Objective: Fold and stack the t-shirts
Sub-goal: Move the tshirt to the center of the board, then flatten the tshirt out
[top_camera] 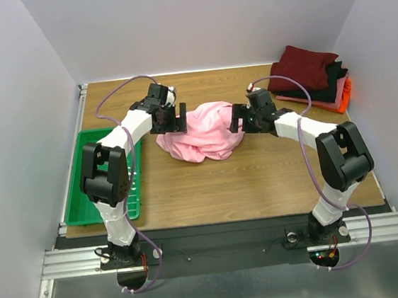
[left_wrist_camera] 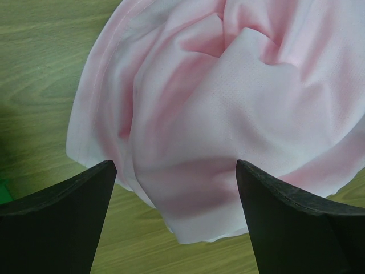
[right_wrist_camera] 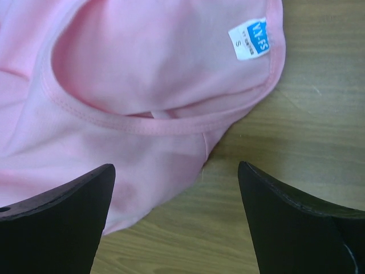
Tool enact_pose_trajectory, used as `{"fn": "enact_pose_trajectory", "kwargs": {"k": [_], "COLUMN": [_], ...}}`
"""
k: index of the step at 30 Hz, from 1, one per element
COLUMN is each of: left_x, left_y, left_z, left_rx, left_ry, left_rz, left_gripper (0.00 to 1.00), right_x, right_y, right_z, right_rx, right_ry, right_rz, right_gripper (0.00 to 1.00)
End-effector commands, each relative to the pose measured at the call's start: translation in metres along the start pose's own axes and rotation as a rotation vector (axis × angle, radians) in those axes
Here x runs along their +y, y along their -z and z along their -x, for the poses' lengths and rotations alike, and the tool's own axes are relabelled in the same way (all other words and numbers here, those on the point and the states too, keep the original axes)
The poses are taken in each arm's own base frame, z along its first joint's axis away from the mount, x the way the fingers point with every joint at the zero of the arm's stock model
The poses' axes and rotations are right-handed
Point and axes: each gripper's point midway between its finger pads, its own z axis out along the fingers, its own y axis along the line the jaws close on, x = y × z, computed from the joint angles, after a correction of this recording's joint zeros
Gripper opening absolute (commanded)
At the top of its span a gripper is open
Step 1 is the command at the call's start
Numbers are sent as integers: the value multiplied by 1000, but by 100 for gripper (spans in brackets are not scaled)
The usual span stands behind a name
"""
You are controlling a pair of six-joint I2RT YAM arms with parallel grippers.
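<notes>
A light pink t-shirt (top_camera: 203, 133) lies crumpled in a heap at the middle of the table. My left gripper (top_camera: 172, 120) hovers at its left edge, open, with a fold of the pink t-shirt (left_wrist_camera: 217, 142) below the jaws and nothing between them. My right gripper (top_camera: 239, 120) is at the heap's right edge, open over the collar of the pink t-shirt (right_wrist_camera: 142, 103), whose blue size label (right_wrist_camera: 252, 39) shows. A stack of folded t-shirts (top_camera: 311, 77) sits at the back right, dark red on top, with black, pink and orange-red layers under it.
A green plastic tray (top_camera: 101, 177) lies along the table's left edge, beside the left arm. Bare wooden table (top_camera: 259, 178) extends in front of the heap. Grey walls enclose the table on three sides.
</notes>
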Motion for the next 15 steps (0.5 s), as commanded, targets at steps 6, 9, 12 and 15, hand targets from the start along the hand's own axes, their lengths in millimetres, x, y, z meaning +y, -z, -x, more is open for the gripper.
{"fn": "enact_pose_trajectory", "kwargs": {"k": [6,9,12,15], "left_x": [4,5,8,12], "left_y": [7,9,11,9], "left_z": [8,12,13,10], "left_rx": [-14,-23,-28,-30], "left_ry": [-10,-18,-21,-17], "left_rz": [21,30,45,61], "left_gripper": [99,99,99,99], "right_x": [23,22,25,33], "right_y": [4,-8,-20,-29], "right_z": [-22,-20,-25,-24], "right_rx": [79,84,108,129], "right_ry": [4,7,5,2], "right_rz": [84,71,85,121], "right_gripper": [92,91,82,65]}}
